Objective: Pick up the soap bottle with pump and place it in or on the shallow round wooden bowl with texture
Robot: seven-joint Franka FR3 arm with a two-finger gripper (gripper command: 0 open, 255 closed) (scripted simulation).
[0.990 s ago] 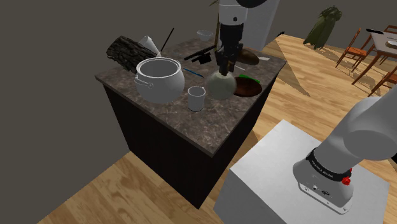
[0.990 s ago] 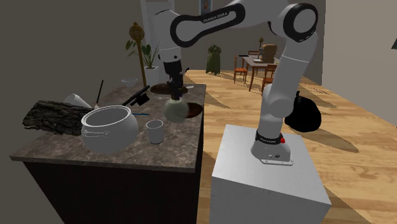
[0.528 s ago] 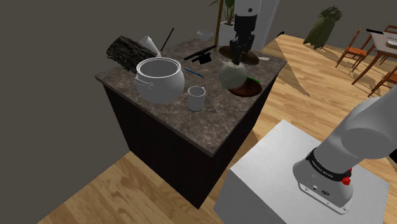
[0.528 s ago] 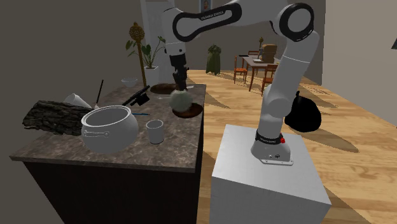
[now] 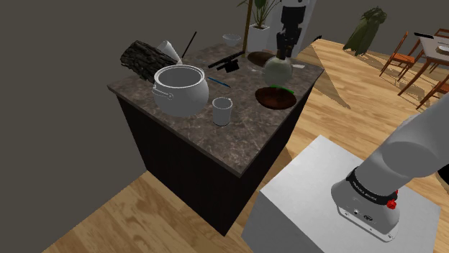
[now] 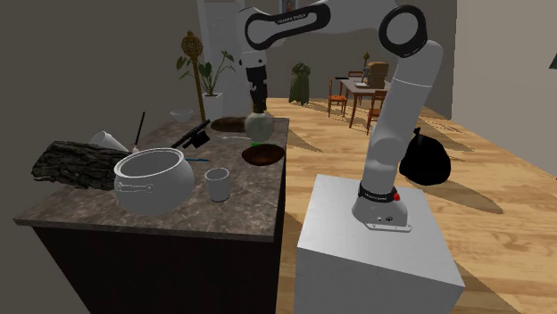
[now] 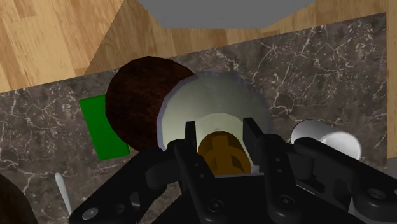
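The soap bottle (image 5: pixel 277 71) is a round, pale flask with a brownish pump top (image 7: pixel 222 151). My gripper (image 5: pixel 283 52) is shut on that top, and the bottle (image 6: pixel 260 127) hangs upright in the air above the stone counter (image 5: pixel 194 126). A dark brown round bowl (image 5: pixel 278 98) lies on the counter beside a green patch (image 7: pixel 102 127), just nearer the stand than the bottle. The wrist view has this bowl (image 7: pixel 143 102) partly behind the bottle's body (image 7: pixel 213 105). A second dark shallow dish (image 5: pixel 259 56) lies just past the bottle.
A grey pot (image 5: pixel 180 88) and a white mug (image 5: pixel 222 111) stand mid-counter. A bark log (image 5: pixel 147 59), a black tool (image 5: pixel 227 63) and a small white bowl (image 5: pixel 232 39) lie at the far side. The grey stand (image 5: pixel 345 208) is near; chairs (image 5: pixel 421 61) stand beyond.
The gripper has lifted the bottle from beside the brown bowl and carried it over that bowl toward the counter's far end, rising as it went.
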